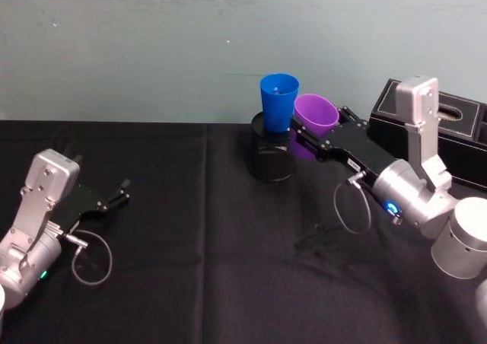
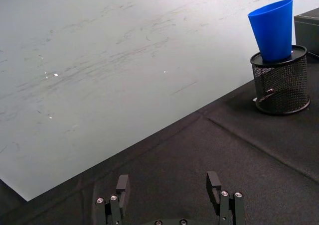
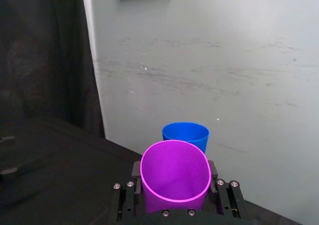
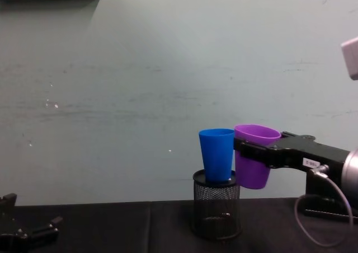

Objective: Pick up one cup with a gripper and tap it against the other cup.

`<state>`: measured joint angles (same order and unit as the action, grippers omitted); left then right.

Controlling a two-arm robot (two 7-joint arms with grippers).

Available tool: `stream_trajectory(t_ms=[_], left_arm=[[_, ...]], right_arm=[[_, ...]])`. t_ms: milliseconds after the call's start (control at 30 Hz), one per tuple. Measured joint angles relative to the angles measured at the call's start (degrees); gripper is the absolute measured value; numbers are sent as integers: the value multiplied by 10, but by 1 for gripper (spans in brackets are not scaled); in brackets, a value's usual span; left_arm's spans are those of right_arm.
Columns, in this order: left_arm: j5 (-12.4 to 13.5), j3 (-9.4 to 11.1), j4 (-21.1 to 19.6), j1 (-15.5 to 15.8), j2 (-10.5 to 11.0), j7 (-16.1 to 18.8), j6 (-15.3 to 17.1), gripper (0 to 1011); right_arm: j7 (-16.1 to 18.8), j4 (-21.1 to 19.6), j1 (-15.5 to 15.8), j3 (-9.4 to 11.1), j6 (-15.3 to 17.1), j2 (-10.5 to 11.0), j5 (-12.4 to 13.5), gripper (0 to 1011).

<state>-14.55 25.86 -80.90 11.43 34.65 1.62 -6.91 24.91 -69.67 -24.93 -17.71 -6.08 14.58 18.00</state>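
**Right gripper [image 1: 307, 137] has the purple cup up beside the blue one**

Your right gripper [image 4: 253, 151] reaches in from the right side of the table, its black flat jaws pressed on either side of the purple cup [image 1: 316, 113]. In the right wrist view you see the gripper [image 3: 174, 197] clamping the cup's wall just below the rim, one jaw on each side. The purple cup [image 4: 255, 166] hangs clear of the black tablecloth [image 1: 190, 268], open end up and leaning a little.

The blue tumbler [image 1: 278, 100] stands open end up with its base resting on the flat top of the black mesh pen holder [image 1: 271, 157], near the back edge of the table by the wall. In the chest view the purple rim meets the side of the blue tumbler [image 4: 217, 152] close to its top, and the two look to be touching. The purple cup's base is a little below the top of the mesh pen holder [image 4: 217, 211], just to its right.

Your left gripper [image 1: 122, 192] hovers above the cloth, well apart from both cups. Its fingers are spread with nothing between them. Behind the right arm sits a black box [image 1: 456, 123]
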Motion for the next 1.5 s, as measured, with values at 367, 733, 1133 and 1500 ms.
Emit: stream_trajectory(t_ms=[367, 733, 1133, 1500], left_arm=[[0, 0, 0, 0, 0, 0, 0, 1012], [0, 0, 0, 0, 0, 0, 0, 1011], [0, 0, 0, 0, 0, 0, 0, 1011], [0, 0, 0, 0, 0, 0, 0, 1011]], right_arm=[[-1, -1, 1, 1, 1, 1, 1, 734], [0, 1, -1, 0, 0, 0, 0, 734], [0, 2, -2, 0, -1, -1, 0, 734], [1, -18, 12, 1, 1, 8, 6, 734]])
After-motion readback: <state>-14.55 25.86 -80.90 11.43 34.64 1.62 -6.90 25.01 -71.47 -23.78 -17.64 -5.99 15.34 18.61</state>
